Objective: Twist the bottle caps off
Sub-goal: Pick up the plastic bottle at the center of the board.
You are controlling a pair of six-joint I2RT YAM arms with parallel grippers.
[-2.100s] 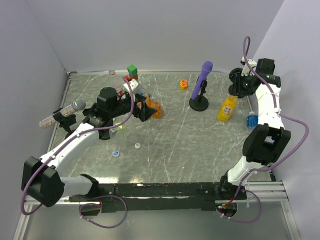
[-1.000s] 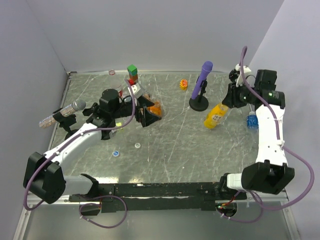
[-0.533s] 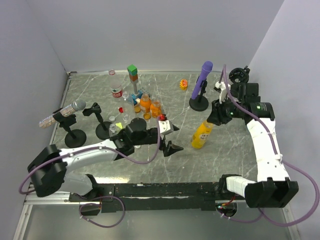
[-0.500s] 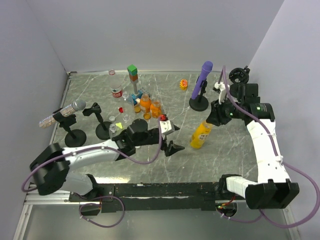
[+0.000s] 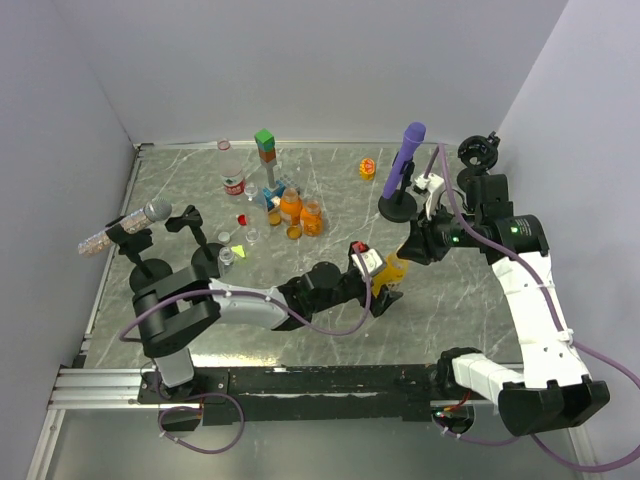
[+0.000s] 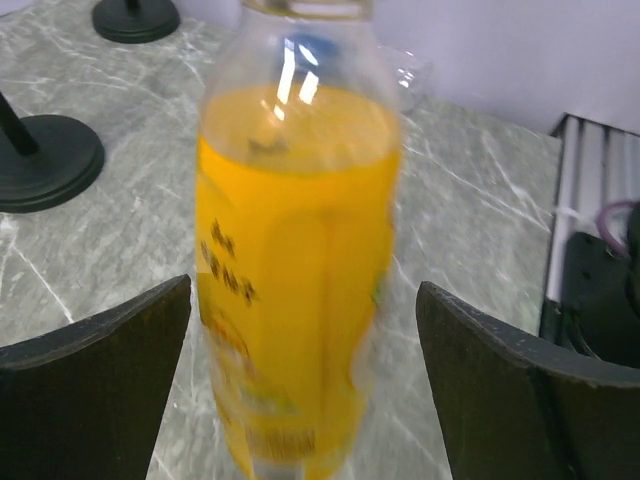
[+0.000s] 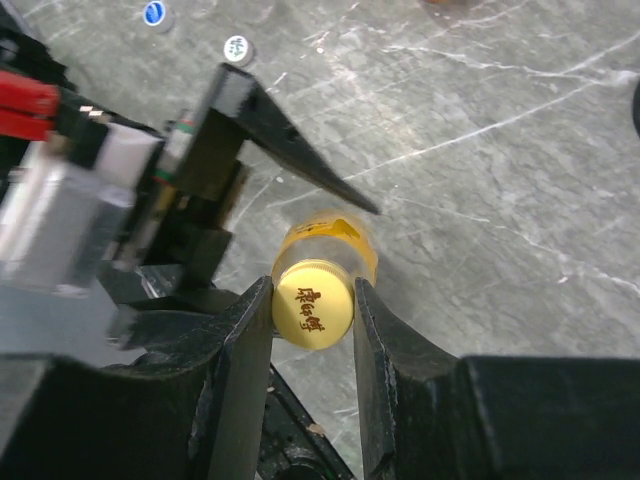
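Though glossy, round yellow cap (image 7: 312,305) in right end effector (image 7: 311,296)

The left arm (image 5: 240,298) is stretched out low and nearly flat, reaching off to the right from its base toward the middle. Its wrist is level, and the left gripper (image 6: 302,300) is spread wide, one finger (image 6: 100,380) on each side of the yellow bottle (image 6: 295,280), with a gap on both sides and nothing touching. The right arm (image 5: 532,305) goes up tall from its base and bends at the elbow, and the forearm angles back left and down. The right gripper (image 7: 312,312) comes in from above, with both fingers pinched tight on the yellow cap (image 7: 312,300).
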